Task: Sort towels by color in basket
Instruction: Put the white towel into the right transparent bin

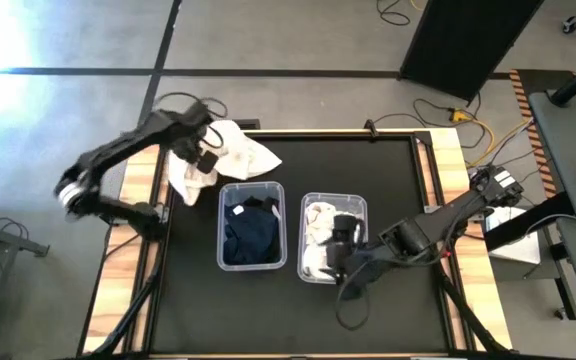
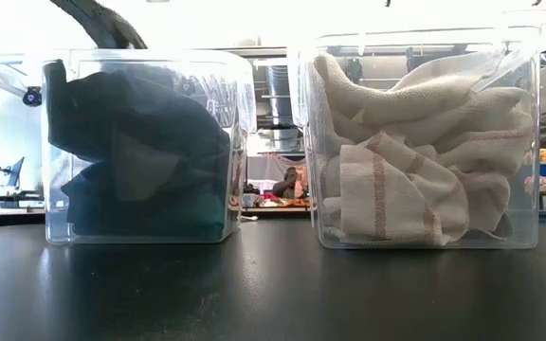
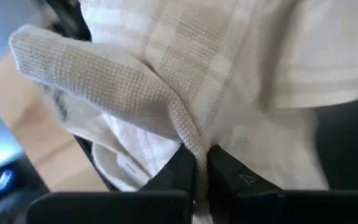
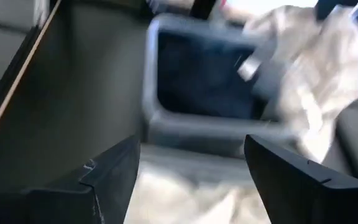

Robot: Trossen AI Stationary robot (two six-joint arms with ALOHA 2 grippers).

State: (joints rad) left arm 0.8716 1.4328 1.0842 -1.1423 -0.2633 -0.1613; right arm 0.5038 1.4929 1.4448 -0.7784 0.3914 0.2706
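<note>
A heap of white and cream towels [image 1: 230, 152] lies at the table's far left corner, and my left gripper [image 1: 204, 152] is shut on it. In the left wrist view a cream waffle-weave towel [image 3: 104, 81] lies over a white checked one [image 3: 229, 56]. The left clear bin [image 1: 253, 226] holds dark navy and black towels [image 2: 140, 152]. The right clear bin [image 1: 333, 238] holds white and cream towels [image 2: 425, 161], some with thin red stripes. My right gripper [image 1: 340, 236] hovers open over the right bin, its fingers [image 4: 114, 171] apart above the white cloth. My left gripper pinches a raised fold of the cream waffle-weave towel [image 3: 190, 144] between its two fingers. More than one layer runs into the gap. The cloth bunches up toward the fingers, and the rest of the heap [image 1: 193, 180] rests on the table's far left corner.
The two bins stand side by side in the middle of the black table [image 1: 388, 180]. Wooden rails [image 1: 446, 170] border the left and right sides. Bare table lies in front of and behind the bins. Cables [image 1: 473, 120] lie on the floor beyond the far right corner.
</note>
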